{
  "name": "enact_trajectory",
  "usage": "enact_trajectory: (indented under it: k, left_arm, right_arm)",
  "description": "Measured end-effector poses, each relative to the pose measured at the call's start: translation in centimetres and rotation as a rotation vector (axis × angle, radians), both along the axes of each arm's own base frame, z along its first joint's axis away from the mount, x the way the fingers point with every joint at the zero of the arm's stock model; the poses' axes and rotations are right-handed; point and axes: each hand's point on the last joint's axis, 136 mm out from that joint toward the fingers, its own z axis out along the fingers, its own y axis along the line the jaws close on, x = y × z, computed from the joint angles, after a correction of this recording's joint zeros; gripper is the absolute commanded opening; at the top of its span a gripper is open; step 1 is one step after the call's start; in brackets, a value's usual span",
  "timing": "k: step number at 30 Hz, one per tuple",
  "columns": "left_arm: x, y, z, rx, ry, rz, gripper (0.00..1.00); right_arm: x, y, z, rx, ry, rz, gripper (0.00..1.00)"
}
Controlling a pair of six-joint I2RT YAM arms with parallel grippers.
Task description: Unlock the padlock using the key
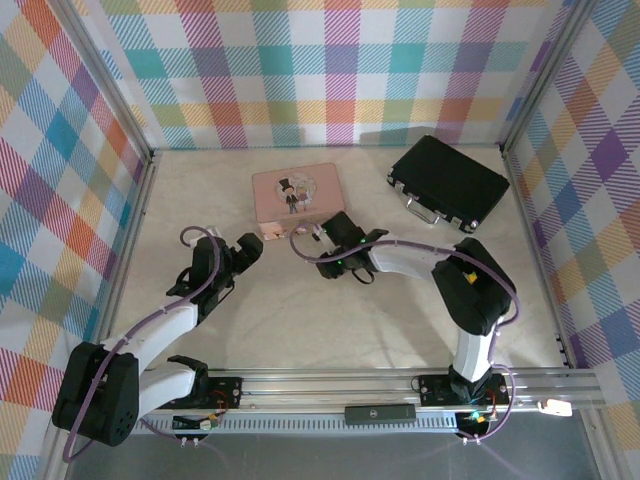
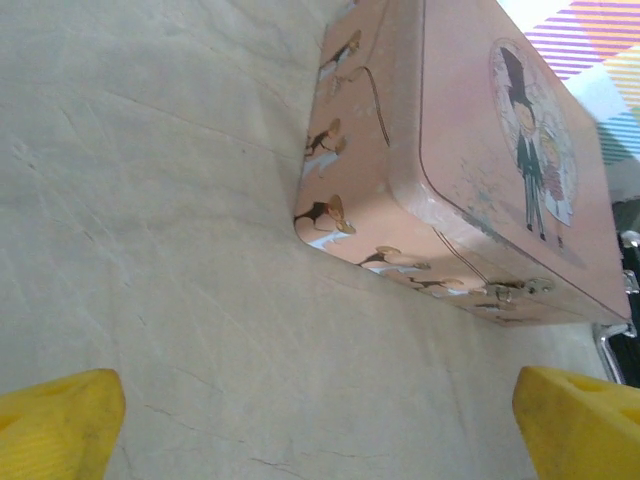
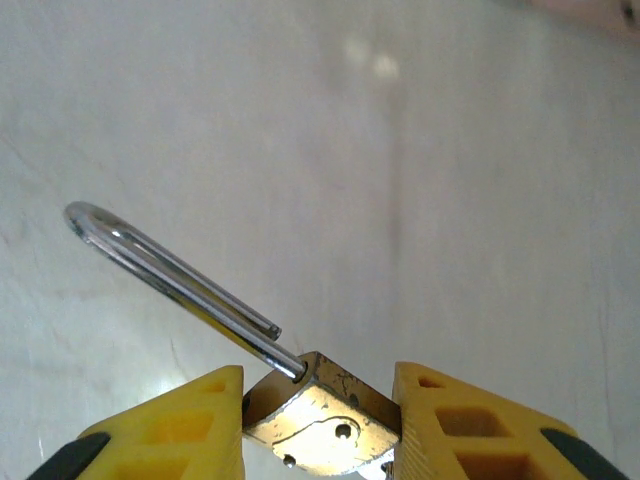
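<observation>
Nearest the bases, the left claw [image 2: 320,420] is spread wide with nothing between its yellow pads, and it hovers low over the bare tabletop [image 1: 330,320]. The right claw [image 3: 318,385] pinches the padlock [image 3: 320,420] by the flat sides of its brass body. The body is tilted, with its bottom end tucked back between the pads, so that face is hidden. The thin shackle [image 3: 170,275] gives the lock's long axis. It runs up and to the left, away from the right claw and out over the tabletop. Its short leg ends in open air just beside the long leg, clear of the body, so the lock looks sprung. From above, the left claw [image 1: 248,250] stands to the left of the right claw [image 1: 335,232], apart from it, so the padlock lies off to the left claw's right. Both claws are just in front of the pink box [image 1: 297,192]. A black case [image 1: 448,182] lies farther back on the right.
</observation>
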Motion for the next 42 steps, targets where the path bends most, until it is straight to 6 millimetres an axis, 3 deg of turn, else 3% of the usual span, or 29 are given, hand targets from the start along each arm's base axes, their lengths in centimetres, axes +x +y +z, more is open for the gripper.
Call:
enact_trajectory:
  k: [7,11,18,22,27,31,35,37,42]
  left_arm:
    - [1.1,0.6,2.1,0.041,-0.003,0.028,1.0]
    - [1.5,0.7,2.1,0.057,0.022,0.039,1.0]
    - [1.3,2.2,2.8,0.139,0.042,0.079,1.0]
    - [1.3,3.8,4.9,0.215,0.006,0.111,1.0]
    - [1.1,6.2,6.9,0.325,-0.037,0.171,1.0]
    - [1.1,8.1,7.3,0.431,-0.04,0.218,1.0]
    - [1.6,9.2,7.5,0.541,-0.076,0.23,1.0]
    - [1.9,9.5,6.5,0.601,-0.072,0.22,1.0]
    - [2.4,10.7,2.7,0.734,-0.017,0.214,1.0]
  right_arm:
    - [-4.3,-3.4,-1.8,-0.067,0.076,-0.074,0.17]
    - [-5.3,-4.2,-2.6,-0.097,0.089,-0.095,0.22]
    - [-5.4,-4.7,-2.3,-0.081,0.073,-0.128,0.62]
    - [-4.8,-4.6,0.1,-0.018,0.031,-0.143,0.77]
    - [-2.2,-5.8,4.9,0.104,-0.053,-0.204,0.78]
    - [1.7,-9.6,8.4,0.163,-0.168,-0.313,0.78]
    - [6.0,-15.2,10.4,0.137,-0.321,-0.443,0.78]
    - [7.5,-18.2,10.1,0.099,-0.387,-0.505,0.78]
    - [8.6,-24.5,6.4,-0.034,-0.453,-0.613,0.78]
